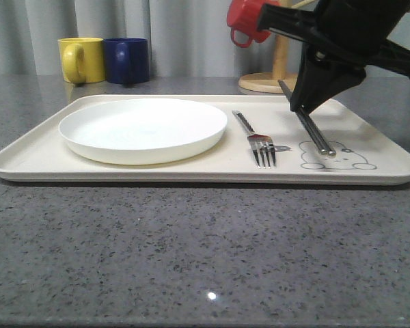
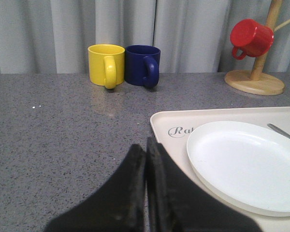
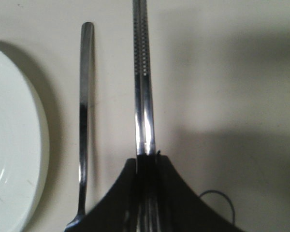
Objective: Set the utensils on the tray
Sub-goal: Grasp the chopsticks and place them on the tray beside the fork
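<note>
Between the right arm's jaws (image 3: 146, 164), clamped tight, the chopsticks (image 1: 313, 130) are held above the tray (image 1: 369, 176), long axis running from 11 to 5 o'clock. At their 9 o'clock the fork (image 1: 257, 140) lies parallel. The left arm's jaws (image 2: 146, 159) are pressed together, holding nothing.

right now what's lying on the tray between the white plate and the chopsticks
The fork lies on the tray between the plate and the chopsticks, handle pointing away from the robot. The front view shows this; the right wrist view shows its handle beside the chopsticks.
</note>
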Robot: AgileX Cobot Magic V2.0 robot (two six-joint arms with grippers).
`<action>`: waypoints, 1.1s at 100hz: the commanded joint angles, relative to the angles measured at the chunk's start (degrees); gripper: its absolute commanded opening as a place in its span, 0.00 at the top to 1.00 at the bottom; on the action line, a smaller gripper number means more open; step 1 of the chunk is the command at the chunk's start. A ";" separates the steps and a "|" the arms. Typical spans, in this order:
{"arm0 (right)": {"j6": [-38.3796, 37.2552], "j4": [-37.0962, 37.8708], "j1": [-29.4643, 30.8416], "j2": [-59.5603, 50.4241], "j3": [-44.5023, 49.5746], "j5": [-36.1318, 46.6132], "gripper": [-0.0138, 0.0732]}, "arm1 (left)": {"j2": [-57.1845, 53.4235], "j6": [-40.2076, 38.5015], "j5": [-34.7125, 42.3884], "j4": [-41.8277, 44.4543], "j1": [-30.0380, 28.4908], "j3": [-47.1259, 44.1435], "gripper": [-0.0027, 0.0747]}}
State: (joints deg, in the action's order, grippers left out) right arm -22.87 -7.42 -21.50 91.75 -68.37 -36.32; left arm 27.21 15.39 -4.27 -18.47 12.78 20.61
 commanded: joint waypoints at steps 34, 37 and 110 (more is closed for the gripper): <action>-0.08 0.30 0.02 0.77 -1.51 3.83 0.91 | 0.15 -0.18 4.87 -0.24 0.39 1.66 0.99; -0.08 0.30 0.02 1.01 -1.51 3.75 0.91 | 0.15 -0.18 4.87 -0.24 0.39 1.66 0.99; -0.02 0.42 0.20 -0.85 -1.51 1.94 0.47 | 0.15 -0.18 4.87 -0.24 0.39 1.66 0.99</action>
State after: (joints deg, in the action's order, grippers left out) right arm -23.00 -7.42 -21.50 95.06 -68.37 -35.40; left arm 27.21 15.39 -4.27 -18.47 12.78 20.61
